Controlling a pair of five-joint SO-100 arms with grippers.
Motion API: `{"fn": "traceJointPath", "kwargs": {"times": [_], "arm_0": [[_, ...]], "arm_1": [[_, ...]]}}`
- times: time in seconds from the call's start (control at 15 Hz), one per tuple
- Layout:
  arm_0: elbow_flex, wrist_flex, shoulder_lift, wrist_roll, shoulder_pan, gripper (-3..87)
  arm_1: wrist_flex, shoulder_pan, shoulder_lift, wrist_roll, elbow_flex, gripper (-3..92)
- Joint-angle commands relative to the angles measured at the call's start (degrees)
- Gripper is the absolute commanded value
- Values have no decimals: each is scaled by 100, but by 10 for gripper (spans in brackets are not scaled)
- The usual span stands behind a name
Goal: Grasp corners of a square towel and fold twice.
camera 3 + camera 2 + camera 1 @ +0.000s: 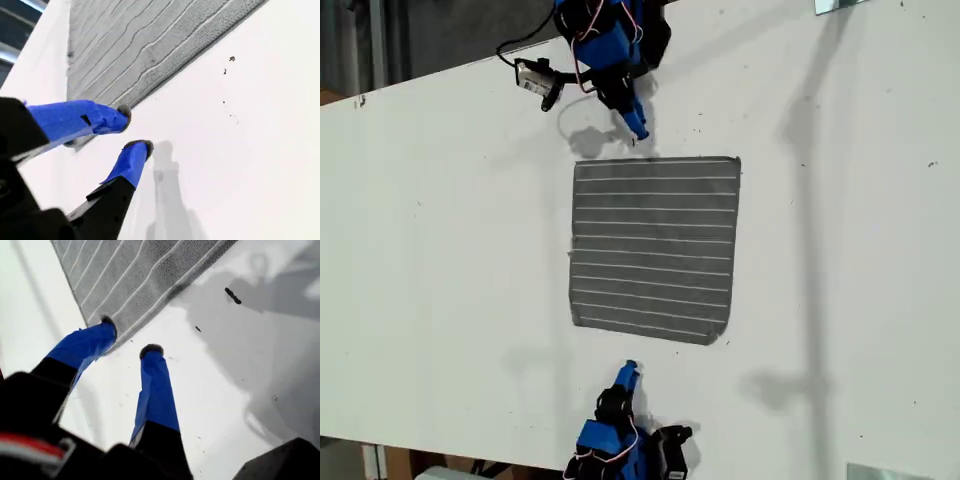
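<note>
The dark grey striped towel lies flat and unfolded on the white table. One blue gripper hangs just beyond its far edge in the exterior view. Another hangs just short of its near edge. The wrist views do not settle which arm is which. My first gripper is open and holds nothing. One fingertip is at a towel corner, the other over bare table. My second gripper is open and holds nothing, beside the towel edge near a corner.
A dark elongated mark and small specks sit on the table beside the towel. Soft shadows cross the exterior view's right. Metal pieces show at the exterior view's top and bottom right edges.
</note>
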Motion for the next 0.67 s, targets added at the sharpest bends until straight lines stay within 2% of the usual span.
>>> {"fn": "traceJointPath", "kwargs": {"times": [0.0, 0.07, 0.13, 0.2, 0.33, 0.4, 0.53, 0.6], "arm_0": [[-88, -53, 35, -185, 334, 83], [-44, -220, 35, -141, 404, 86], [9, -246, 35, -272, 369, 118], [-44, -237, 35, -404, 378, 126], [79, -299, 35, -826, 598, 131], [62, -422, 44, -606, 633, 129], [-105, -114, 35, -149, 220, 132], [-237, 44, 26, 167, -44, 136]], "arm_1": [[-44, 325, 0, -325, -255, 62], [-176, 457, 0, -158, -88, 8], [-237, 475, 0, 220, 79, 35], [-290, 475, -9, 378, 141, -1], [-334, 545, -18, 554, 149, 27], [-308, 571, -18, 510, 70, 78], [-53, 791, -18, 299, -193, 64], [-202, 492, 9, -79, -431, 146]]}}
